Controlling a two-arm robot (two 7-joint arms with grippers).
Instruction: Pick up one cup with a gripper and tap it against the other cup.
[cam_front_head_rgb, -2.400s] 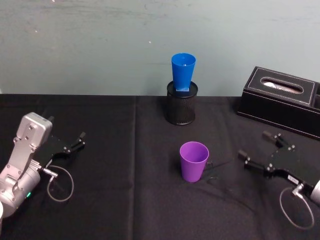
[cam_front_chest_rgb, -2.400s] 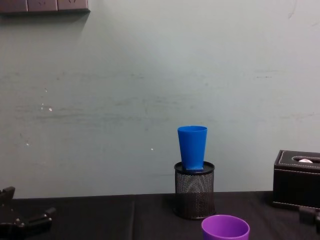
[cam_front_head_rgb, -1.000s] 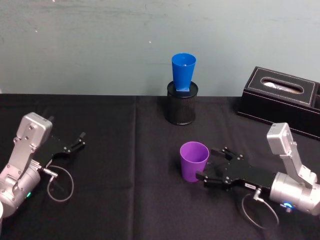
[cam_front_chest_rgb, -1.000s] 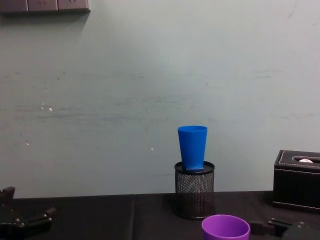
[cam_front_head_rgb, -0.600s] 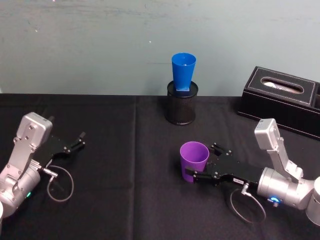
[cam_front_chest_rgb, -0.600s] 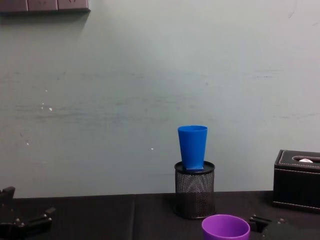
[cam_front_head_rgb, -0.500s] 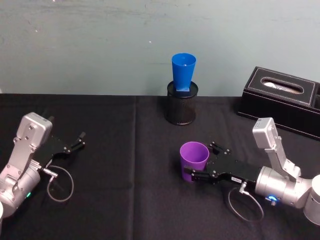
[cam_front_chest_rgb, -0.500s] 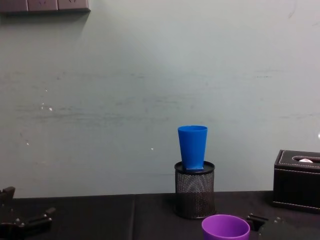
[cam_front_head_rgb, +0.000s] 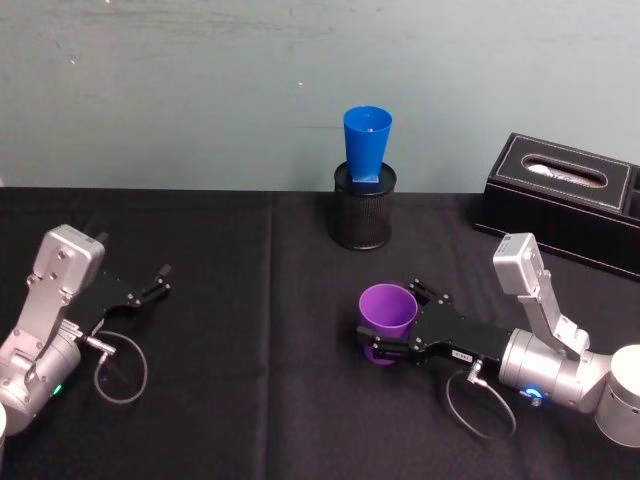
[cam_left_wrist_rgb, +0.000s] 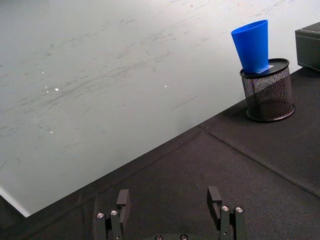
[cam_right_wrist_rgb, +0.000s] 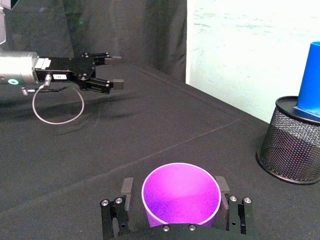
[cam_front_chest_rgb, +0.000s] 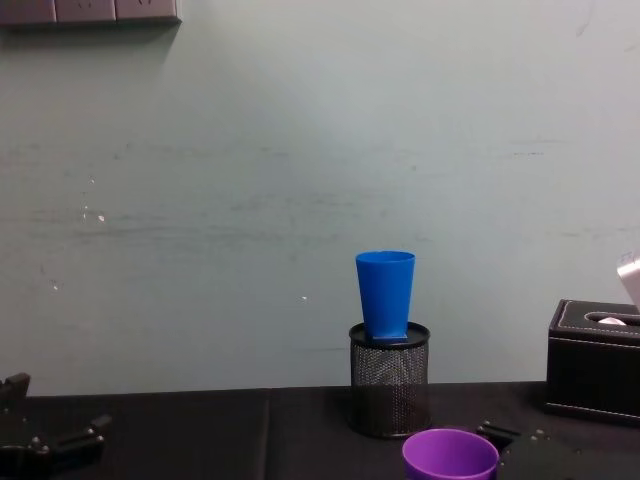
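The right gripper (cam_front_head_rgb: 391, 322) reaches in low and level from the right, fingers spread astride the purple cup (cam_right_wrist_rgb: 181, 195). The left gripper (cam_left_wrist_rgb: 168, 192) sits parked, fingers apart.

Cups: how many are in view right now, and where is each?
2. The purple cup stands on the black table, between the fingers of the right gripper. The blue cup stands on top of the mesh pen holder at the back, near the wall.

The black-clothed table (cam_front_head_rgb: 250, 400) carries a purple cup (cam_front_head_rgb: 388, 312), a mesh pen holder (cam_front_head_rgb: 362, 215) and a black tissue box (cam_front_head_rgb: 565, 205).
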